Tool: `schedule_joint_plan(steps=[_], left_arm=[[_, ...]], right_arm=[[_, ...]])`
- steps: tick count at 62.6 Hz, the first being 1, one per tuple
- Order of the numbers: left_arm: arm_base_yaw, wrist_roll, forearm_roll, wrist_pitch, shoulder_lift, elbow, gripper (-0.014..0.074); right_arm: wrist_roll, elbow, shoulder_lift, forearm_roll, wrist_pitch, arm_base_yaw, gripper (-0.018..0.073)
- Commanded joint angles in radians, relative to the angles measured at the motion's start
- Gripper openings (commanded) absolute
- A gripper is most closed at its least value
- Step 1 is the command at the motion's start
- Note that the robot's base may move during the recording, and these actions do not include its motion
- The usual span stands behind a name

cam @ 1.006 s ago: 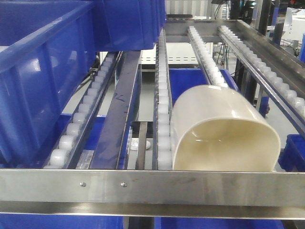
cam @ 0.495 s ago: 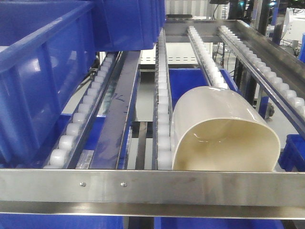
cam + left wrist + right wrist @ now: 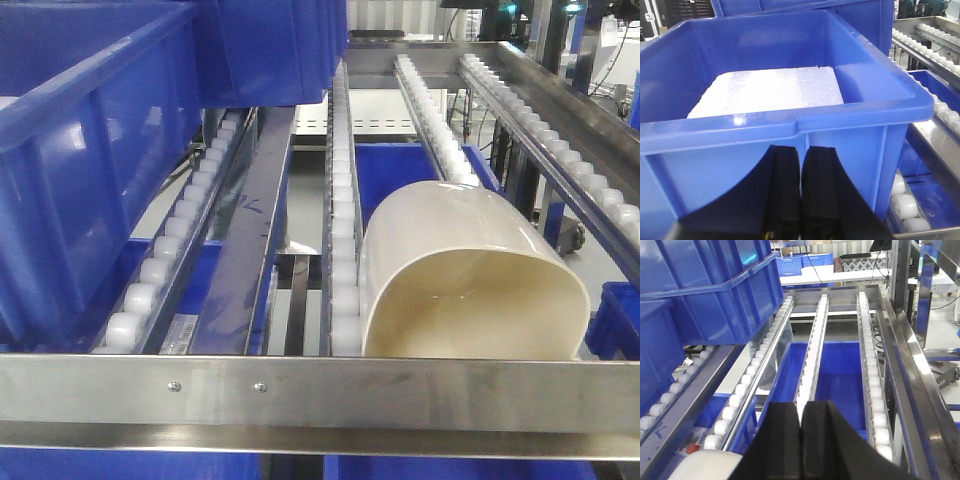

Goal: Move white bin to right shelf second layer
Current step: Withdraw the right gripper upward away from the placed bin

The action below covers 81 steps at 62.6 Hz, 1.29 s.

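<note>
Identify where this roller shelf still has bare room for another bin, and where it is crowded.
Free: the right lane's roller rails behind the white bin, up to the far end. Crowded: the left lane, filled by blue crates; the right lane's front, where the bin lies on its side against the front bar.

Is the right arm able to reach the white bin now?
Probably yes. The right gripper, fingers shut and empty, is held level, clear of the white bin, which lies on its side on the roller rails behind the steel front bar. Nothing stands between them.
</note>
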Motion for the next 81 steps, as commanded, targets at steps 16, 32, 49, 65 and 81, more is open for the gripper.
schedule_joint_plan(steps=[16,32,49,65,81], left_arm=[[-0.001,0.002,-0.001,-0.085,-0.014,0.037,0.0085],[-0.001,0.002,-0.001,-0.085,-0.014,0.037,0.0085],[-0.001,0.002,-0.001,-0.085,-0.014,0.037,0.0085],[-0.001,0.002,-0.001,-0.085,-0.014,0.037,0.0085],[-0.001,0.002,-0.001,-0.085,-0.014,0.037,0.0085]], right_arm=[[0.000,-0.030,-0.001,-0.004,-0.092,-0.008,0.0048],[0.000,0.008,-0.168,-0.004,-0.003,-0.009,0.0048],[-0.002,0.225,-0.434,-0.004,0.042,-0.035,0.0048],[-0.001,0.326,-0.544,-0.004,0.061,-0.037,0.0048],[-0.001,0.326,-0.544,-0.004,0.080,-0.037,0.0048]])
